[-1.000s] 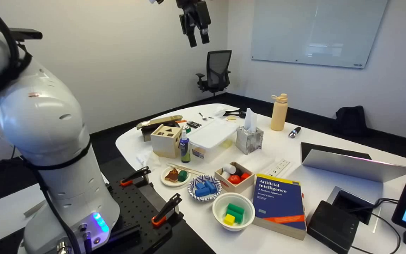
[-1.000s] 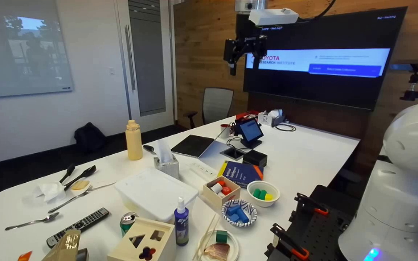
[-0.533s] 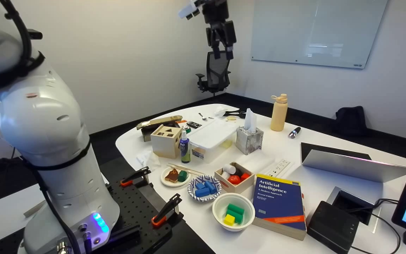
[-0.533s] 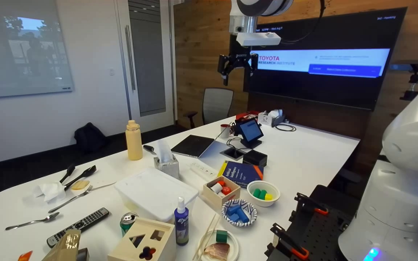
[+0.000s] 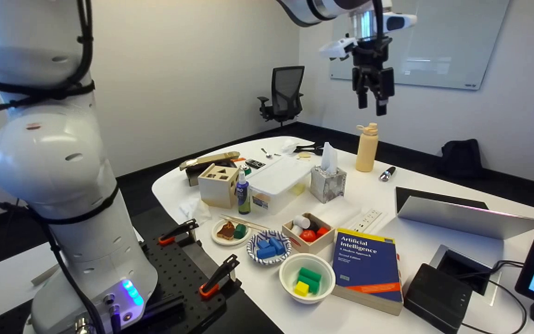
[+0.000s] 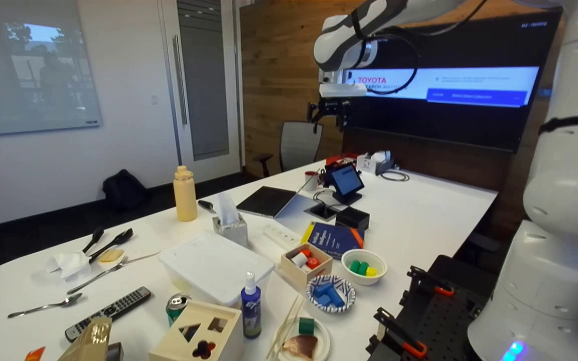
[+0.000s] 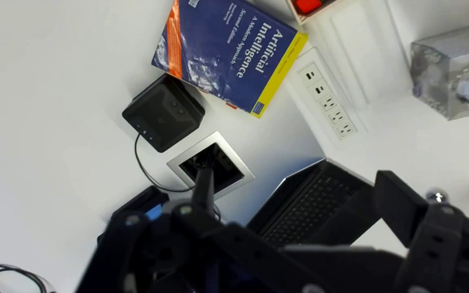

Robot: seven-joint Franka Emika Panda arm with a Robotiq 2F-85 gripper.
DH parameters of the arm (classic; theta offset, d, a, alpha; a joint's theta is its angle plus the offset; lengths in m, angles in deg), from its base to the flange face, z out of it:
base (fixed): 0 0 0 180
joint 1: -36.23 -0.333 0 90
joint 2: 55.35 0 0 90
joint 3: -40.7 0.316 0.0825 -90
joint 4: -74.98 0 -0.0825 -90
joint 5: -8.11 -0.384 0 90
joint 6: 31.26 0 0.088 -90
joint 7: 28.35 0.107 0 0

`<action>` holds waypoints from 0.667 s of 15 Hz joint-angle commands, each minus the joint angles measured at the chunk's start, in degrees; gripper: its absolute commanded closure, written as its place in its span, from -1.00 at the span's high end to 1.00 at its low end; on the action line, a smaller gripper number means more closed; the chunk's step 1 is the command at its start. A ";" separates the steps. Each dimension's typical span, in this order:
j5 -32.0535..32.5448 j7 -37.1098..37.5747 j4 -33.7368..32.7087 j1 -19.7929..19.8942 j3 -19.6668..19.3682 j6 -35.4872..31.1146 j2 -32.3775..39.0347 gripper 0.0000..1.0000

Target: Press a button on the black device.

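Observation:
The black device (image 5: 437,297) is a low black box on the white table beside the blue book. It also shows in an exterior view (image 6: 353,218) and at the upper left of the wrist view (image 7: 162,114), with small round buttons on its top and a cable at one edge. My gripper (image 5: 372,105) hangs high above the table, fingers pointing down, also seen in an exterior view (image 6: 328,125). In the wrist view, the gripper (image 7: 295,183) is open and empty with its fingers wide apart over the laptop. It is well away from the device.
The blue book (image 5: 366,264) lies against one side of the device. An open laptop (image 7: 316,203), a table cable well (image 7: 234,156), a tablet on a stand (image 6: 347,181) and a power strip (image 7: 324,93) lie around it. A tall yellow bottle (image 5: 367,148) and a tissue box (image 5: 328,183) stand farther off.
The gripper has come lower and moved across toward the laptop side of the table, to the right in an exterior view. It stays open. The objects on the table have not moved.

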 commanded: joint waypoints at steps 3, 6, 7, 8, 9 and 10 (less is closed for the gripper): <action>-5.57 0.41 -17.84 2.50 -4.33 3.54 17.54 1.00; -7.70 0.64 -20.38 4.04 -5.53 5.15 22.06 1.00; -8.32 0.41 -20.57 4.61 -5.73 5.37 22.97 1.00; -9.25 0.26 -20.52 5.40 -5.82 5.30 23.75 1.00; -9.74 0.52 -20.53 5.92 -6.07 4.95 24.43 1.00; -10.17 0.59 -20.32 6.47 -6.38 4.69 25.03 1.00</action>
